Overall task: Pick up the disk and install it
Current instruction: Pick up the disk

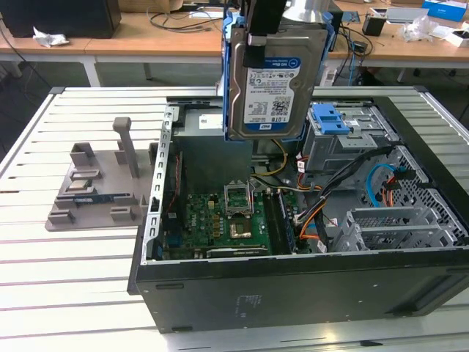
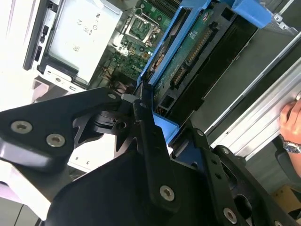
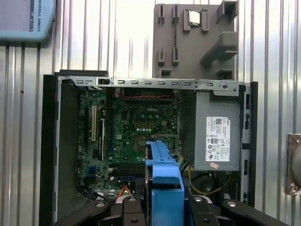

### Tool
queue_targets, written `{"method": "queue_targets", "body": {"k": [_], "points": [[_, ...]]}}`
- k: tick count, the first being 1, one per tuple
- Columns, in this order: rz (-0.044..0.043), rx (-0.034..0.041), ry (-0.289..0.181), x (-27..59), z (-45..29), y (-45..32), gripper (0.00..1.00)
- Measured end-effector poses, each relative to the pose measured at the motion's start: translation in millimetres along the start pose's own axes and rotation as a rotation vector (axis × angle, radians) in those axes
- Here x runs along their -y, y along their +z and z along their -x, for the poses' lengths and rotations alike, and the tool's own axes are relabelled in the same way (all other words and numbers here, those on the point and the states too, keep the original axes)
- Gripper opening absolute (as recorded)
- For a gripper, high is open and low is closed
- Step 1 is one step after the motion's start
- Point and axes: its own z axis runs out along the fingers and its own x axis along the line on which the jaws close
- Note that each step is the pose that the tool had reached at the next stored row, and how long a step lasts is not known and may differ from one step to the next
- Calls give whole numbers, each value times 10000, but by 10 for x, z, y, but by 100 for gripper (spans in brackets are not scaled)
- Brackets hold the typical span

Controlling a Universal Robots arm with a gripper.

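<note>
The disk (image 1: pixel 265 82) hangs upright above the open computer case (image 1: pixel 293 286), its white-and-blue label facing the exterior view and blue rails along both sides. My gripper (image 1: pixel 271 31) is shut on its top edge. In the second wrist view the black fingers (image 2: pixel 146 134) clamp the blue bracket, and the disk's (image 2: pixel 193 52) green circuit-board side faces sideways. The blue bracket (image 3: pixel 164 172) sits between the gripper's (image 3: pixel 164 209) links over the motherboard (image 3: pixel 141 125).
A grey drive cage with a blue latch (image 1: pixel 330 119) stands in the case at the exterior view's right, with cables beside it. The grey power supply (image 3: pixel 218 136) fills one corner. A grey fixture tray (image 1: pixel 95 183) lies outside the case. A person's hand (image 2: pixel 291 125) rests near the table edge.
</note>
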Motion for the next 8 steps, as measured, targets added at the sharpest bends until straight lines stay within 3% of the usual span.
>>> {"method": "queue_targets", "body": {"k": [8], "points": [[2,0,0,31,-149,9,37]]}}
